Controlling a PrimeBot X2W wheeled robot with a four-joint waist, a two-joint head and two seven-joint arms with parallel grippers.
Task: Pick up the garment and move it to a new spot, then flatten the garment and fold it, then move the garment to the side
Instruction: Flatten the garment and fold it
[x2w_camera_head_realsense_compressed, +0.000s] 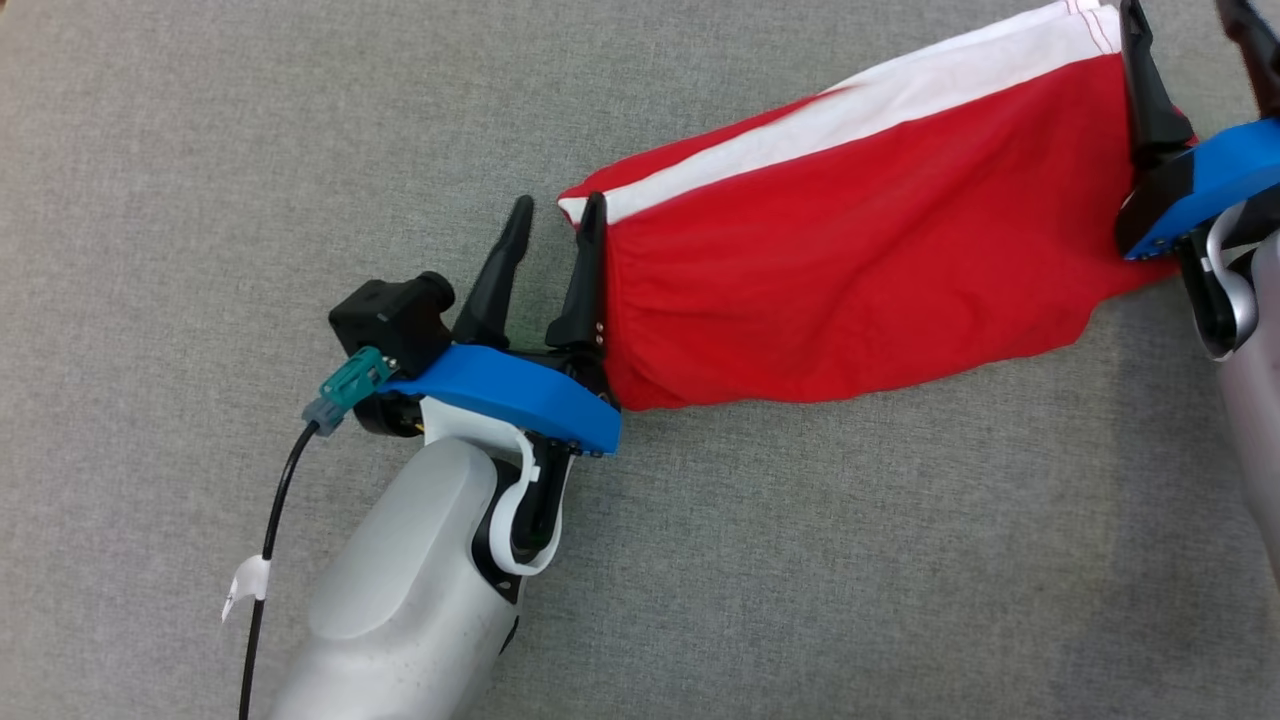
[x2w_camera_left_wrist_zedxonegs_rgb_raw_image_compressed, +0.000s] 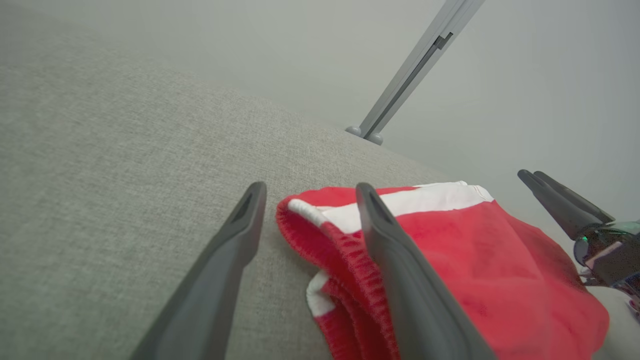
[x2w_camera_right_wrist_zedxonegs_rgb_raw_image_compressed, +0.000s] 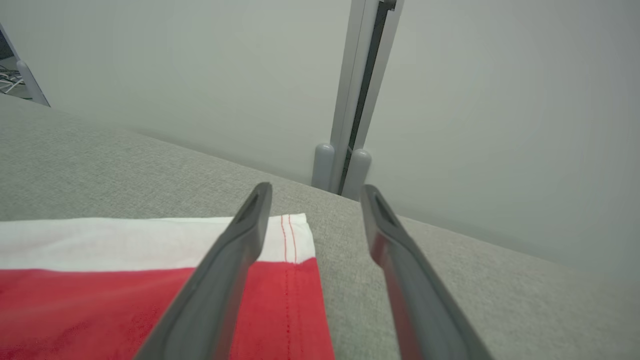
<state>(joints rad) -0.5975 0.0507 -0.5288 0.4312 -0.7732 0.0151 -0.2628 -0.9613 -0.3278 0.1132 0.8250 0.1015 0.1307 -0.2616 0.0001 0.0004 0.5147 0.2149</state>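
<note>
A red garment (x2w_camera_head_realsense_compressed: 850, 260) with a white stripe lies folded in a long band on the grey cloth-covered table (x2w_camera_head_realsense_compressed: 200, 150). My left gripper (x2w_camera_head_realsense_compressed: 557, 215) stands open at the garment's left end, with its right finger against the gathered red waistband (x2w_camera_left_wrist_zedxonegs_rgb_raw_image_compressed: 345, 250) and its left finger over bare table. At the garment's right end my right gripper (x2w_camera_head_realsense_compressed: 1180, 20) is open too. Its left finger lies over the hemmed corner (x2w_camera_right_wrist_zedxonegs_rgb_raw_image_compressed: 295, 240), its right finger over the table beside it. Neither gripper holds the cloth. The garment (x2w_camera_right_wrist_zedxonegs_rgb_raw_image_compressed: 125, 300) lies flat under the right wrist.
A grey metal post (x2w_camera_right_wrist_zedxonegs_rgb_raw_image_compressed: 357, 100) rises behind the table's far edge in front of a pale wall, and it also shows as the post (x2w_camera_left_wrist_zedxonegs_rgb_raw_image_compressed: 410, 70) in the left wrist view. A black cable (x2w_camera_head_realsense_compressed: 270, 520) hangs beside my left forearm.
</note>
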